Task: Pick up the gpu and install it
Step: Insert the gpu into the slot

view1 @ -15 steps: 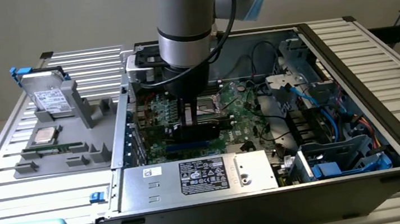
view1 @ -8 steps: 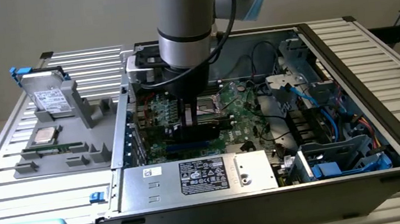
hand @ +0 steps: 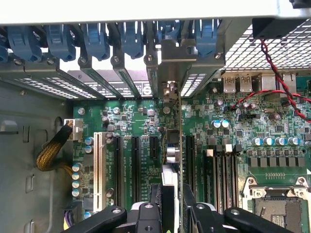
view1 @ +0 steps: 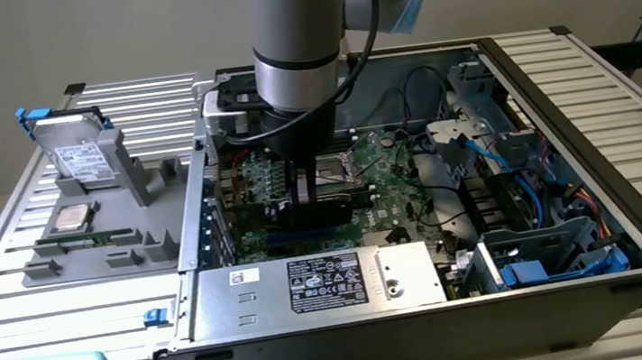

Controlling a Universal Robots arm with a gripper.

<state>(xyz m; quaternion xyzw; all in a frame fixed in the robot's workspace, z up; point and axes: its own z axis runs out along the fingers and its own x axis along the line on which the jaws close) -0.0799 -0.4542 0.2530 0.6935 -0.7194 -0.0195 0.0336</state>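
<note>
Hand (hand: pixel 171 196) clasps the gpu (view1: pixel 348 206) — thin, black-faced, upright

The gpu (view1: pixel 346 204) is a small flat card with its black face showing. It stands upright on its long edge, low over the middle of the green motherboard (view1: pixel 399 171). Its thin metal end bracket points toward the motherboard's rear edge. The gripper (view1: pixel 316 200) clamps the card from above.
</note>
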